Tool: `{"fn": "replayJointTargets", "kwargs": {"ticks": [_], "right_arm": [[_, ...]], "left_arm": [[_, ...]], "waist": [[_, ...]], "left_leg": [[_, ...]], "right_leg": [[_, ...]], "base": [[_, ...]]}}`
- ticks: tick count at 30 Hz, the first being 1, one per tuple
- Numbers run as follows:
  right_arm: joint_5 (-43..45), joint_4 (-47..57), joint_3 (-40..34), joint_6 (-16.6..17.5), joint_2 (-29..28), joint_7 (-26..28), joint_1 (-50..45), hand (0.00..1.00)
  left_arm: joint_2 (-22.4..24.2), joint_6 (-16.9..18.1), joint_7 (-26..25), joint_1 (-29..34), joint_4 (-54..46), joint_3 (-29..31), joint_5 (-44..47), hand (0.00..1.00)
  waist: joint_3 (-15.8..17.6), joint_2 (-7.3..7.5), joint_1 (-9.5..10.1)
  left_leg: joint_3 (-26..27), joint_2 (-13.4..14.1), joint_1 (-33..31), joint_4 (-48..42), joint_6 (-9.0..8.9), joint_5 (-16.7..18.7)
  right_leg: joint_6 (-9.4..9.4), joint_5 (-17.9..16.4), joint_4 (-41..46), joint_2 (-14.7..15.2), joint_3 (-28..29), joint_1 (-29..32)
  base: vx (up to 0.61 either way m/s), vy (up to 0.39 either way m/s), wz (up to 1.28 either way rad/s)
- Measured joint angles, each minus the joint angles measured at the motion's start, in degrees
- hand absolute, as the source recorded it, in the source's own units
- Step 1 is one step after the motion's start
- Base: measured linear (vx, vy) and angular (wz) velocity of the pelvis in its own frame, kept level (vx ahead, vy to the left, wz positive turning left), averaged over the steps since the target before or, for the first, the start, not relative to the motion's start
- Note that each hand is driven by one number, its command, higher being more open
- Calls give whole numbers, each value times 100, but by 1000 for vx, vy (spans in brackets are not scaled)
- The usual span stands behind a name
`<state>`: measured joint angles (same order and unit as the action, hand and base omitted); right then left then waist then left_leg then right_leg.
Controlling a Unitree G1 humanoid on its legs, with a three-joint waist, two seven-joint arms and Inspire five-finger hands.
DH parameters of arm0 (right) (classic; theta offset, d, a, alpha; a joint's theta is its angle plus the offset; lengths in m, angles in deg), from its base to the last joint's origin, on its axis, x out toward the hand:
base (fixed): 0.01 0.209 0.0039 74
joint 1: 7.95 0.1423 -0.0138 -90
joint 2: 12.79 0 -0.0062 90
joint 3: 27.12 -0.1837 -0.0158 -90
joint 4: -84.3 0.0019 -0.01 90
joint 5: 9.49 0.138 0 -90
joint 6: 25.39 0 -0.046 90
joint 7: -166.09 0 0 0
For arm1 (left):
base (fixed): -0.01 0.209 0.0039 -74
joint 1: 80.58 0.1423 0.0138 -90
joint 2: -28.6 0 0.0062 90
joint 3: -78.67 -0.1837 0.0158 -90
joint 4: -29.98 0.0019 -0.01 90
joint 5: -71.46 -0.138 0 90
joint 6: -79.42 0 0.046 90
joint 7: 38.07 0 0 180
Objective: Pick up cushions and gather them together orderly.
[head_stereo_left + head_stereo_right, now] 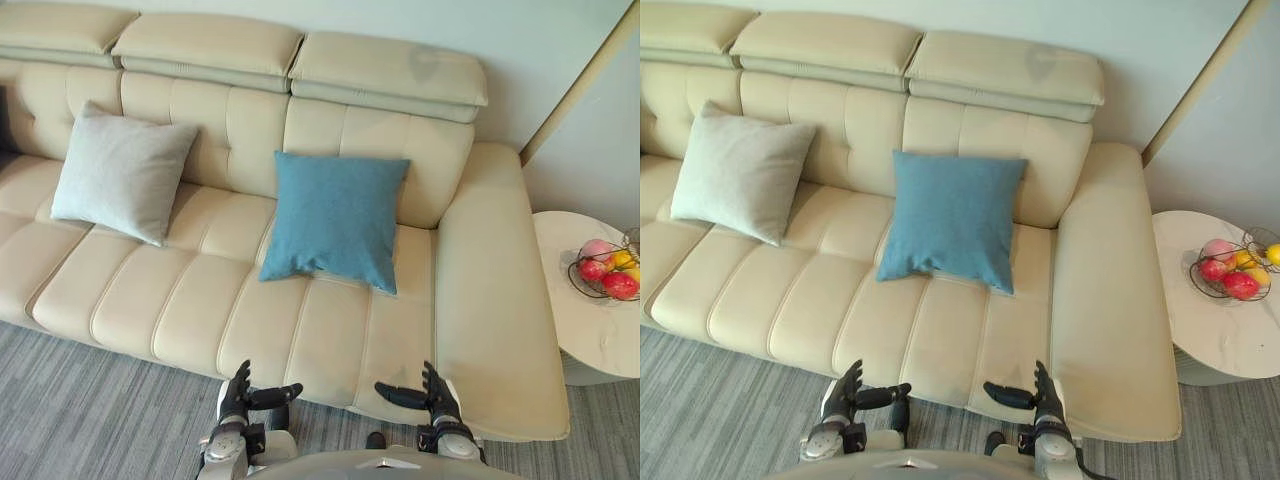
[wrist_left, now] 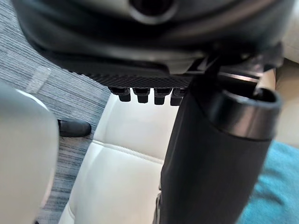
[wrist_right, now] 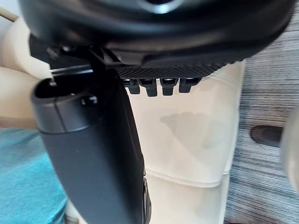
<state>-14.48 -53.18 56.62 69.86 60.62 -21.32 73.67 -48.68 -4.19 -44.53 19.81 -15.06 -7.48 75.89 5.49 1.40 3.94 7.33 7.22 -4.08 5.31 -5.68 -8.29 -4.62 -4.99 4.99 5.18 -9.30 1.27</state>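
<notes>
Against the back of a cream sofa [image 1: 200,300], two square cushions lean upright, well apart from each other. The grey cushion [image 1: 122,172] sits toward the sofa's left end, turned slightly so one corner points down onto the seat. The blue cushion [image 1: 335,220] sits right of the middle, its lower edge on the seat and its top against the backrest.

Both hands hover low by the sofa's front edge, well short of either cushion. The left hand [image 1: 237,398] is on the left and the right hand [image 1: 438,398] on the right. Each hand has its fingers straight and relaxed, holding nothing, with its thumb pointing inward toward the other hand. Seen from the left wrist, the fingers [image 2: 140,95] stand in a row over the cream seat, with the blue cushion showing past the thumb [image 2: 219,154].

Beside the sofa's right arm, a round pale tabletop [image 1: 590,340] carries a wire basket [image 1: 573,268] of red, pink and yellow fruit [image 1: 620,285]. Grey striped carpet [image 1: 80,400] lies in front of the sofa.
</notes>
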Motion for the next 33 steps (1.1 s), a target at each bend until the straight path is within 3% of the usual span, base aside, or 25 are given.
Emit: {"fn": "replayJointTargets", "kwargs": {"ticks": [8,14,15,16,18,19,20,21,22,24,25,26,29,30,31,32,33], "right_arm": [[10,-744,-407,-106,161,-52,88,100],[71,-952,-556,-177,119,-73,448,100],[76,-938,-545,-183,100,-73,536,100],[103,-820,-520,-201,72,-74,573,100],[109,-739,-489,-217,67,-84,560,100],[133,-663,-492,-230,46,-96,449,100],[155,-660,-490,-234,33,-100,394,100],[199,-642,-481,-237,13,-103,343,100],[242,-616,-472,-237,-6,-103,331,100],[277,-616,-455,-223,-45,-107,369,100],[277,-611,-419,-225,-28,-124,435,100],[285,-604,-415,-220,-9,-176,498,100],[309,-607,-390,-219,-3,-208,716,100],[419,-606,-395,-224,31,-255,738,100],[467,-609,-395,-229,31,-275,704,100],[525,-611,-396,-235,15,-297,586,100],[532,-616,-423,-239,-15,-310,565,100]], "left_arm": [[-161,-25,-59,-64,668,337,-69,100],[-199,-26,-73,-395,915,382,-242,100],[-200,-34,-76,-465,927,379,-292,100],[-183,-46,-70,-589,903,377,-304,100],[-154,-73,-68,-624,856,381,-328,100],[-70,-77,-70,-666,797,387,-402,100],[-59,-76,-70,-663,753,384,-404,100],[-65,-76,-77,-655,626,389,-405,100],[-82,-75,-81,-650,567,391,-407,100],[-98,-76,-119,-632,531,445,-411,100],[-62,-85,-172,-627,537,472,-412,100],[29,-88,-195,-617,527,479,-430,100],[134,-112,-207,-622,556,422,-443,100],[189,-150,-202,-641,570,355,-446,100],[201,-151,-204,-635,570,351,-446,100],[213,-150,-220,-628,560,345,-445,100],[209,-154,-218,-633,540,358,-447,100]], "waist": [[-136,-15,-118],[73,53,-103],[84,57,-103],[142,62,-92],[187,32,-58],[244,8,-77],[238,29,-71],[204,86,-63],[175,131,-49],[127,252,39],[96,288,116],[62,175,179],[146,-2,245],[256,-190,204],[266,-217,189],[246,-229,180],[274,-186,190]], "left_leg": [[221,-67,425,3,12,135],[814,-45,353,-33,46,176],[944,5,172,-103,90,182],[1041,119,-133,-470,243,312],[1113,277,-224,-681,335,437],[1032,263,-223,-878,410,549],[953,231,-225,-965,437,594],[790,170,-302,-1161,453,641],[733,121,-382,-1225,462,630],[722,3,-510,-1352,409,557],[762,-47,-631,-1450,393,493],[730,18,-808,-1469,372,391],[539,88,-1190,-1342,294,3],[298,187,-1238,-1298,239,-202],[248,205,-1229,-1244,223,-286],[137,199,-1188,-952,112,-625],[168,229,-1232,-1083,121,-511]], "right_leg": [[-30,157,-282,28,230,-423],[-179,442,-294,20,807,-27],[-273,628,-179,-16,779,246],[-314,907,-1,-60,624,562],[-299,993,-12,-60,538,534],[-55,54,2045,194,181,842],[-100,-141,2692,282,168,857],[-332,-373,3616,384,231,762],[-408,-418,3742,392,291,643],[-439,-495,3340,432,355,359],[-395,-782,2845,380,330,130],[-190,-971,2165,254,259,-77],[66,-1187,1037,26,18,-378],[112,-1147,1033,-138,-200,-435],[125,-1140,1058,-165,-264,-434],[202,-1099,1094,-203,-514,-416],[283,-1095,1098,-171,-665,-402]], "base": [[0,28,-15],[-12,44,-53],[-115,45,-52],[-155,57,-64],[-146,22,-23],[-106,7,25],[-108,-28,55],[-60,-76,54],[-79,-166,49],[-85,-174,13],[-141,-167,2],[-165,-161,2],[-285,-184,28],[-383,-141,59],[-370,-88,79],[-201,-28,58],[-165,-13,52]]}}
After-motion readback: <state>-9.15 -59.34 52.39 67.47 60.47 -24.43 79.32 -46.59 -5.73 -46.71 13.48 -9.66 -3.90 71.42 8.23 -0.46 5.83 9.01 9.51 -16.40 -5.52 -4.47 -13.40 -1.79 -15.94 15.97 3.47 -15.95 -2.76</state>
